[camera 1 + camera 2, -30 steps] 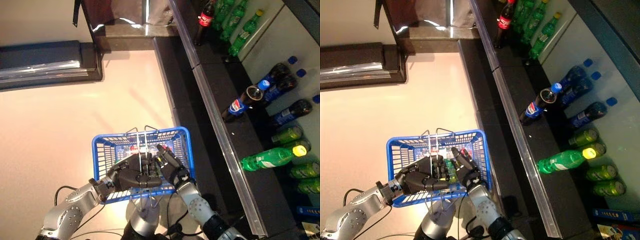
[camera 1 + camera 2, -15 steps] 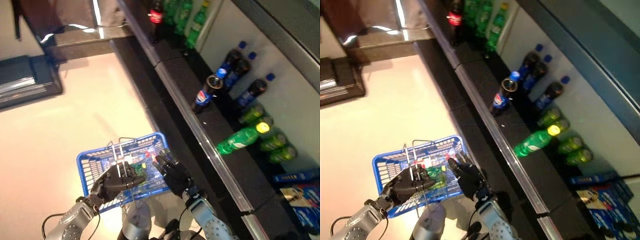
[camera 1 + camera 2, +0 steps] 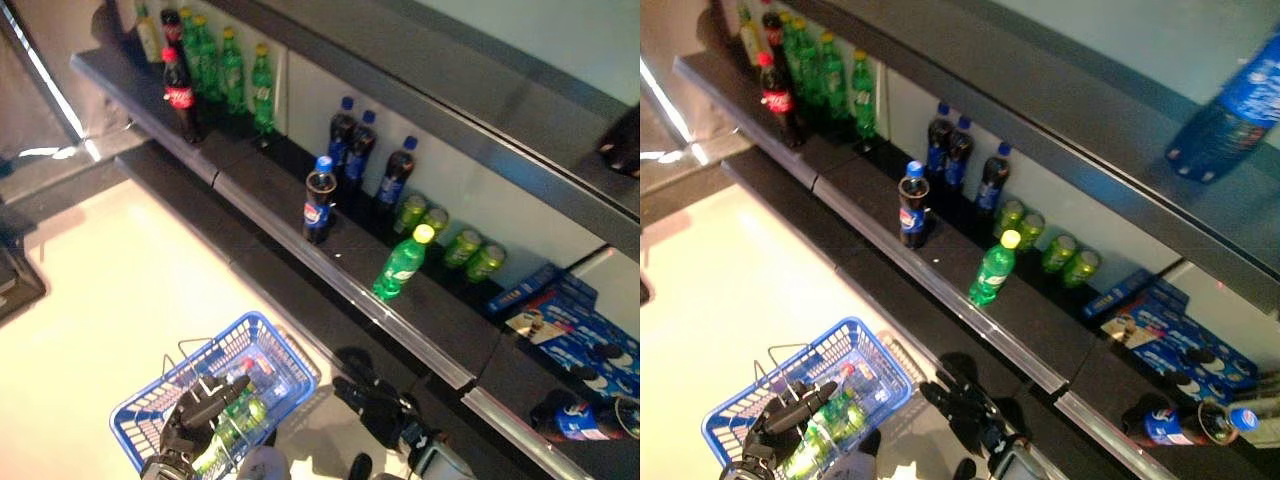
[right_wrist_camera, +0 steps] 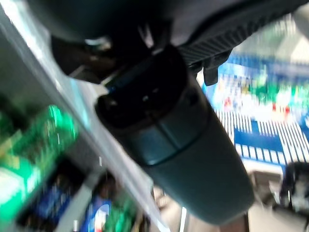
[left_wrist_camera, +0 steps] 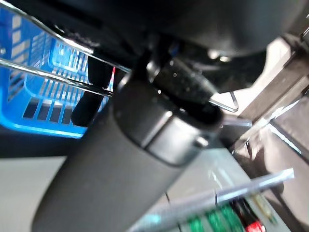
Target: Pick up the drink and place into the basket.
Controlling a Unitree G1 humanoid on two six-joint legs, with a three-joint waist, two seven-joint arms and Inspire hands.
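The blue basket (image 3: 160, 405) hangs at the lower left, off the floor. My left hand (image 3: 196, 417) is shut on its thin wire handles (image 5: 48, 73). A green bottle (image 3: 236, 424) and a red-capped drink (image 3: 246, 370) lie in it. My right hand (image 3: 377, 407) is open and empty, to the right of the basket, low in front of the dark shelf (image 3: 330, 275). On that shelf stand a blue-capped cola bottle (image 3: 318, 206) and a green bottle with a yellow cap (image 3: 401, 266). The basket also shows in the right wrist view (image 4: 270, 121).
Dark bottles (image 3: 357, 152) and green cans (image 3: 442, 236) stand behind the two front bottles. A red-labelled cola bottle (image 3: 180, 96) and green bottles (image 3: 232, 66) stand at the shelf's far left. Blue boxes (image 3: 572, 322) lie at the right. An upper shelf (image 3: 450, 105) overhangs.
The camera has tilted up, so more of the shelves shows. My right hand has moved from over the basket to its right, toward the shelf. My left hand still holds the handles.
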